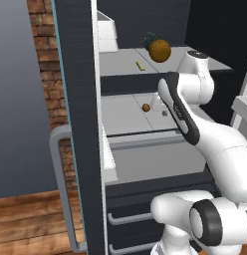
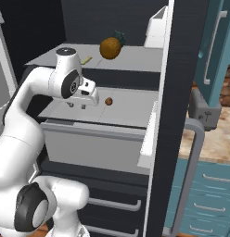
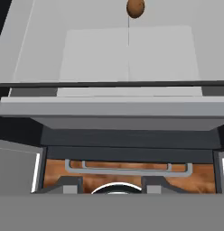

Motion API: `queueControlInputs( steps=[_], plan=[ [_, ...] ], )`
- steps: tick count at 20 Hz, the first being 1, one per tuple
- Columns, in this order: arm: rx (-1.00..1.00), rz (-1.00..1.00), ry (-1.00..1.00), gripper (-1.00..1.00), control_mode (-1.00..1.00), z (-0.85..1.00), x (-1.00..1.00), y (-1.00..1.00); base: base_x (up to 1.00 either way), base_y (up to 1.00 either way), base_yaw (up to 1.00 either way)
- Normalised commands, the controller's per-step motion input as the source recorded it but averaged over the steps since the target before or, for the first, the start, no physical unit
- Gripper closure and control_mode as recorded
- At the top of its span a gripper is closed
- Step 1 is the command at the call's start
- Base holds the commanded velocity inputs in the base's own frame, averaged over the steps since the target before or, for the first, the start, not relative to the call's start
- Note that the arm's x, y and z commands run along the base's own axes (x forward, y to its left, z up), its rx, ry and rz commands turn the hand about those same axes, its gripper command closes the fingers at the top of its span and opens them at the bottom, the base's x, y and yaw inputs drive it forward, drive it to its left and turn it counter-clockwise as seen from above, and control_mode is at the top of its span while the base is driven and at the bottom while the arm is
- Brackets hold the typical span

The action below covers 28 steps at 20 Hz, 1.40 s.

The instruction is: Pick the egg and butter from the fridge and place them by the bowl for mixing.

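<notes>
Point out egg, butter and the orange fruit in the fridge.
egg (image 1: 146,107): left base view, middle of the ball.
butter (image 1: 141,65): left base view, middle of the stick.
orange fruit (image 2: 110,48): right base view, centre of its round body.

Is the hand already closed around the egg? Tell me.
No. In the right base view the egg lies alone on the fridge shelf, apart from the hand beside it.

Inside the open tall black fridge (image 1: 78,124), a tiny brown egg (image 1: 146,107) sits on the middle shelf; above it, a thin pale-yellow butter stick (image 1: 140,65) lies left of a round orange fruit (image 1: 159,50).
</notes>
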Motion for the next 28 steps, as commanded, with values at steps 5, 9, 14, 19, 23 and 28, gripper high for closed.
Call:
queueControlInputs(
  steps=[5,9,14,19,23,28],
  plan=[
    [0.00,0.00,-0.13,-1.00,-1.00,0.00,-0.12,-0.05,0.00,0.00,0.00],
    [0.00,0.00,-0.32,-1.00,-1.00,0.00,-0.05,-0.12,0.00,0.00,0.00],
    [0.00,0.00,-0.21,-1.00,-1.00,-0.18,0.01,-0.16,0.00,0.00,0.00],
    [-0.01,0.00,-0.06,-1.00,-1.00,-0.09,0.19,-0.05,0.00,0.00,0.00],
    [-0.04,0.00,-0.11,-1.00,-1.00,-0.04,0.42,0.00,0.00,0.00,0.00],
    [-0.02,0.00,-0.13,-1.00,-1.00,-0.14,0.41,0.02,0.00,0.00,0.00]
  ],
)
